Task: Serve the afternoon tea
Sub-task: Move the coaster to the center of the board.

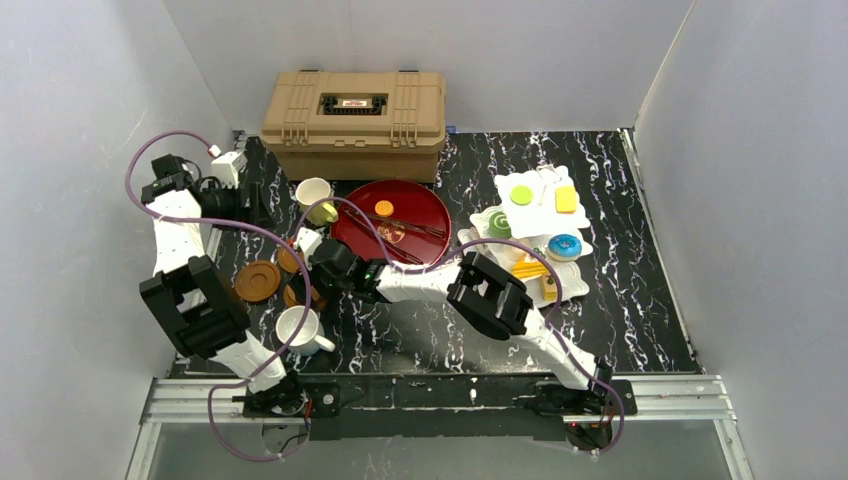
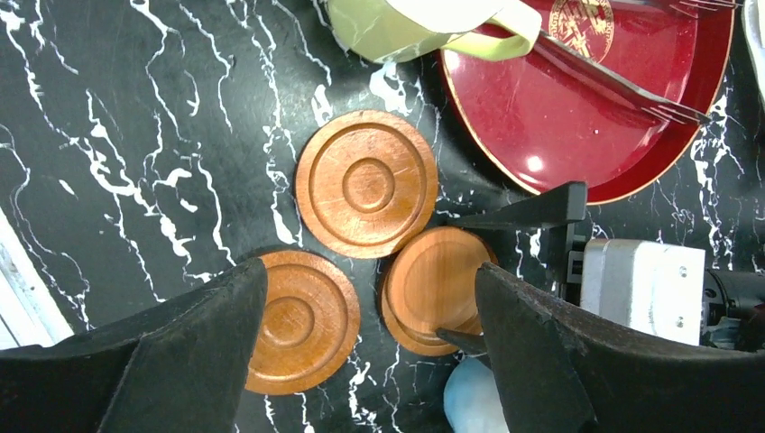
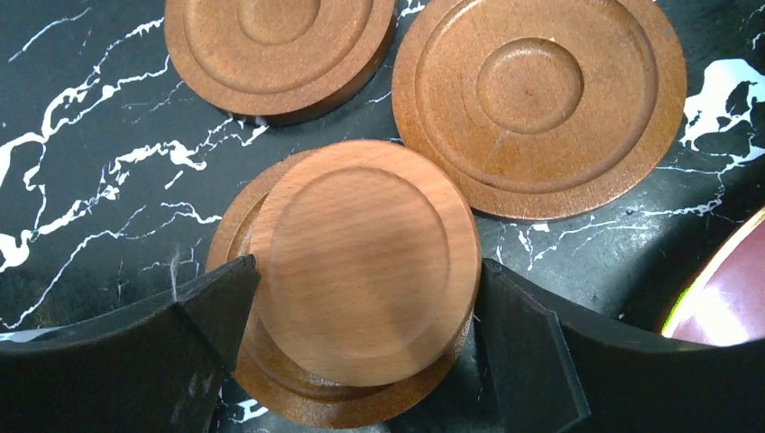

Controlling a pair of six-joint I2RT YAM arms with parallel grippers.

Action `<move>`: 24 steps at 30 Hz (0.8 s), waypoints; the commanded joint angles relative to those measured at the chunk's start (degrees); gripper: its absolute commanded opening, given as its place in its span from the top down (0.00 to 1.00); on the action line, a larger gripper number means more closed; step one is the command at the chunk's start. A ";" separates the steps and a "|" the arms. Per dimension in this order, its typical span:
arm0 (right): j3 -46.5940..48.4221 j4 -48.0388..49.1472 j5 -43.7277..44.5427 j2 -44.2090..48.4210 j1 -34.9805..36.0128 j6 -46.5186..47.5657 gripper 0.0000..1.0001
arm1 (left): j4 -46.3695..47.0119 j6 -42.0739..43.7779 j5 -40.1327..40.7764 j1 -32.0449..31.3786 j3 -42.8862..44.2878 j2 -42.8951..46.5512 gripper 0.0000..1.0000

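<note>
Where the right claw (image 3: 368, 271) reaches in from the right, its black fingers (image 3: 207, 316) stand spread on either side of a stack of two round brown wooden saucers (image 3: 361, 225), the upper one off-centre on the lower; whether they touch the stack cannot be told. A second round brown saucer (image 1: 258, 281) lies just left of the stack and a third brown saucer (image 1: 288, 258) just beyond it, both flat on the black white-veined marble desk (image 1: 620, 300). The left claw (image 2: 370, 280) hangs above these saucers, spread and empty. A white mug (image 1: 300, 330) stands near of the stack; a pale-yellow mug (image 1: 315, 198) stands far, beside the big round dark-red tray (image 1: 420, 205). At right, the white three-tier scalloped stand (image 1: 543, 212) carries small colourful toy cakes and doughnuts (image 1: 564, 246).
</note>
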State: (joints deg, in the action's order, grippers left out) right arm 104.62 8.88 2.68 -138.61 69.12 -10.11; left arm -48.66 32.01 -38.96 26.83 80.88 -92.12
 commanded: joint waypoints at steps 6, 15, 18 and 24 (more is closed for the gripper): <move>1.22 0.49 -1.17 -1.24 1.10 0.22 0.02 | -5.43 3.85 -4.46 1.69 1.69 -0.52 0.17; -9.54 5.96 3.58 7.03 1.10 3.61 0.42 | -5.60 3.98 -6.37 1.70 1.25 0.75 0.18; -13.52 7.74 5.00 11.45 1.10 4.13 0.49 | -5.79 4.13 -6.82 1.67 1.10 1.07 0.18; -20.31 6.99 7.87 17.05 1.10 4.57 0.64 | -7.84 10.06 -4.85 1.71 -0.79 2.15 0.18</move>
State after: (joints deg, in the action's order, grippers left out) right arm 88.55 15.57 7.42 -126.56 69.89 -7.20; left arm -53.54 37.30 -43.38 28.60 81.38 -93.76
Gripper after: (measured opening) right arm 0.402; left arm 0.821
